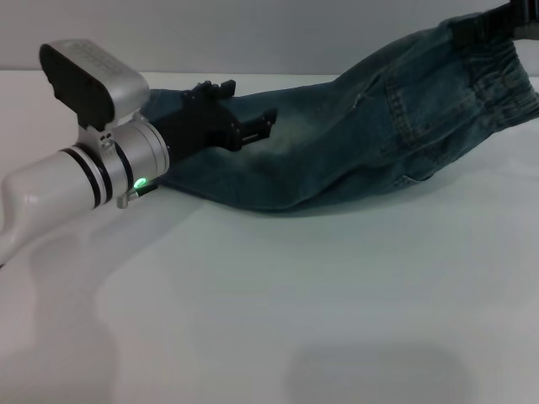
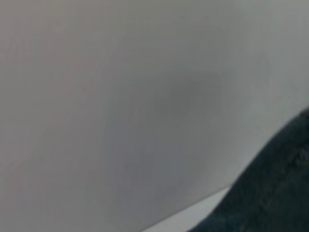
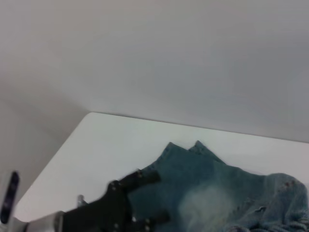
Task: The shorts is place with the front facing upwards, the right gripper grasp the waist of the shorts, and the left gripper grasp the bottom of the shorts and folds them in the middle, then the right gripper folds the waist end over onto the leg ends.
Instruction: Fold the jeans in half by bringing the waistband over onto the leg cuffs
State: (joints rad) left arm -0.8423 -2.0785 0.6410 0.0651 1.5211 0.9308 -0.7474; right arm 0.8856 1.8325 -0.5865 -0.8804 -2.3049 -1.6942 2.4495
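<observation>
Final fold under way: right claw [image 1: 514, 18] gripping lifted waist end [image 1: 493, 71], left claw [image 1: 253, 126] open over leg ends [image 3: 186, 149]; next, carrying waist across.

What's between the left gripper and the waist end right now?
Only denim: in the head view the shorts' faded legs span from the left gripper, over the leg ends, up to the lifted waist end. Nothing else lies there.
</observation>
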